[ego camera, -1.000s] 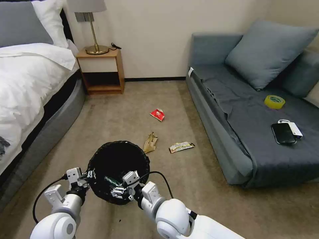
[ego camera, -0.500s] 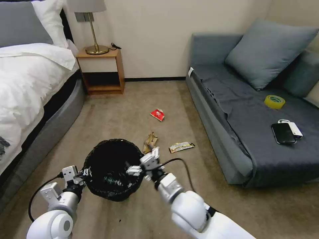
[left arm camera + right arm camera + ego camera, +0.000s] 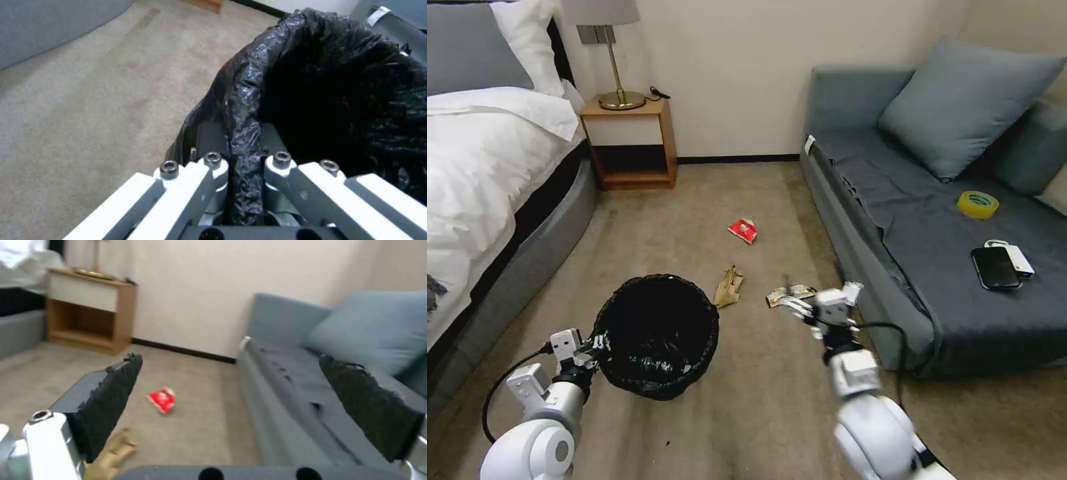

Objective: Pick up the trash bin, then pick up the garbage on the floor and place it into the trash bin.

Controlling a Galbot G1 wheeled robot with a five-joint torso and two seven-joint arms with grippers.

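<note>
Gold-yellow wrapper (image 3: pixel 791 294): lying flat on the carpet just beside the right claw (image 3: pixel 798 309), long axis running across toward the sofa (image 3: pixel 894 220). Right claw hanging spread wide, empty, the nearer arm. Left claw (image 3: pixel 595 347) pinching the bag-lined rim of the trash bin (image 3: pixel 657 333), well left of the wrapper.

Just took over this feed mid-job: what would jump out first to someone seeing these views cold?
The trash bin, black bag over its rim, sits at lower left of the head view, its rim clamped by the left pincer. The right pincer, open, hangs above the carpet by the flat gold-yellow wrapper, next to the sofa. Beyond lie the crumpled brown paper bag and red-and-white packet.
</note>
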